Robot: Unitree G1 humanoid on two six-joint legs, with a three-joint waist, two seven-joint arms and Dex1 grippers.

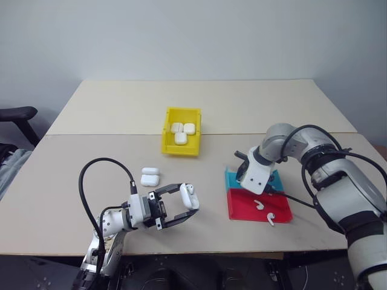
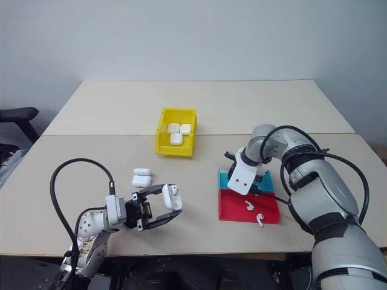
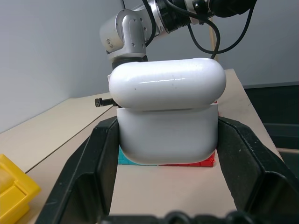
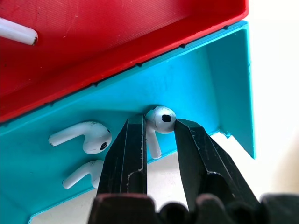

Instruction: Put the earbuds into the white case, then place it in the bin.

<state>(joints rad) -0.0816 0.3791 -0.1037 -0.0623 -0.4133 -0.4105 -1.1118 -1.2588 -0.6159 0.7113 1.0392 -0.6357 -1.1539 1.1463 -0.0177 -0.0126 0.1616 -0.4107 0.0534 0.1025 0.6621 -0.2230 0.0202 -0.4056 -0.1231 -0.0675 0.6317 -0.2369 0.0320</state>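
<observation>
Gripping white case [image 3: 167, 119] in left pincer [image 1: 181, 205], right pincer [image 4: 158, 140] narrowed around earbud [image 4: 161, 119] in teal tray [image 4: 196, 84]

1. The white case [image 3: 167, 116] was glossy and rounded, its lid open, raised above the near left of the table.
2. One more white case [image 1: 149, 176] lay open on the table, just beyond it.
3. The yellow bin [image 1: 181, 152] stood at mid-table, holding three closed cases [image 1: 181, 132].
4. Three tiny white earbuds [image 4: 88, 136] lay in the teal tray; two more earbuds [image 1: 259, 205] lay in the red tray, on the right.
</observation>
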